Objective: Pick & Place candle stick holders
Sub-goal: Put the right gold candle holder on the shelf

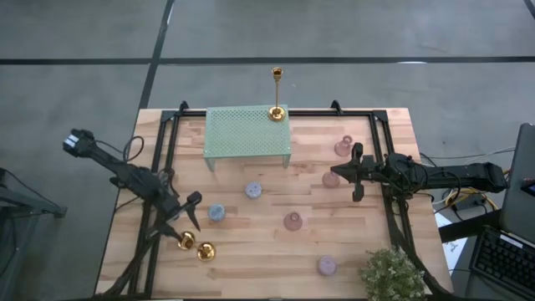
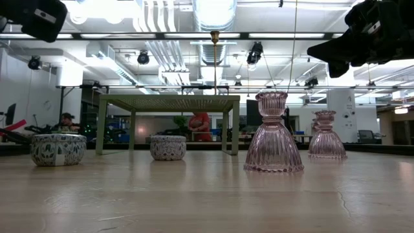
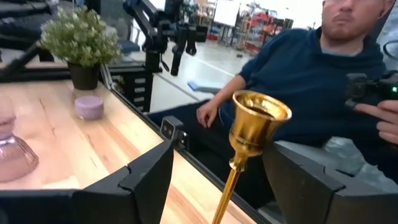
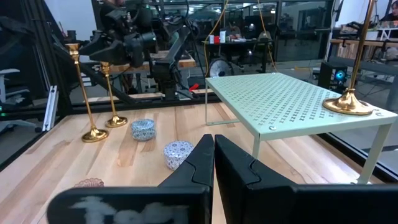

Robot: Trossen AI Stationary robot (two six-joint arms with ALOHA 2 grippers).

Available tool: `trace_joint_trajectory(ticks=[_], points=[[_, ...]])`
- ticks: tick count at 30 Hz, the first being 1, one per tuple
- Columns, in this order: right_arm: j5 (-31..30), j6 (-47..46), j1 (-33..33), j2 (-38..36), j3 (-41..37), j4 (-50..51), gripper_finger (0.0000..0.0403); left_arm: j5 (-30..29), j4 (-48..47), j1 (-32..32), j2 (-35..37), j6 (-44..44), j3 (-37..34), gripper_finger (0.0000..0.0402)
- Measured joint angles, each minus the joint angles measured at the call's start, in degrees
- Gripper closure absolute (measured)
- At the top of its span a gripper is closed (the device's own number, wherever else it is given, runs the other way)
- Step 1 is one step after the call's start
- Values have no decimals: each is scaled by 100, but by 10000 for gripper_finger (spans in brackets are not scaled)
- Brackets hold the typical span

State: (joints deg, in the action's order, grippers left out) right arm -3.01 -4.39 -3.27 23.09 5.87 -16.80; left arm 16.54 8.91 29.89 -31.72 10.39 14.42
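A pale wooden worktop framed by black rails carries a green perforated rack at its far edge, with one gold candlestick upright on the rack's corner; two more gold candlesticks stand near the front left; the left pincer sits around one of them, fingers apart on either side of its stem just below the cup, not visibly pressing it; the right pincer hovers closed over the right side, between two pink glass holders; blue holders and a third pink one lie mid-worktop; a potted plant fills the front right corner.
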Motion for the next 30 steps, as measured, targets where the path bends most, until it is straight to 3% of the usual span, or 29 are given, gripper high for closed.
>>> trace_joint_trajectory(ticks=[8, 17, 30], points=[[-1, -1, 0, -2, 0, 0, 394, 136, -10, 299, -345, 342, 72, 150], [-1, 1, 0, -4, 0, 0, 394, -204, 300, 497, -662, 288, 121, 153], [0, 5, 1, -4, 0, 0, 394, -318, 358, 558, -967, 463, 301, 233]])
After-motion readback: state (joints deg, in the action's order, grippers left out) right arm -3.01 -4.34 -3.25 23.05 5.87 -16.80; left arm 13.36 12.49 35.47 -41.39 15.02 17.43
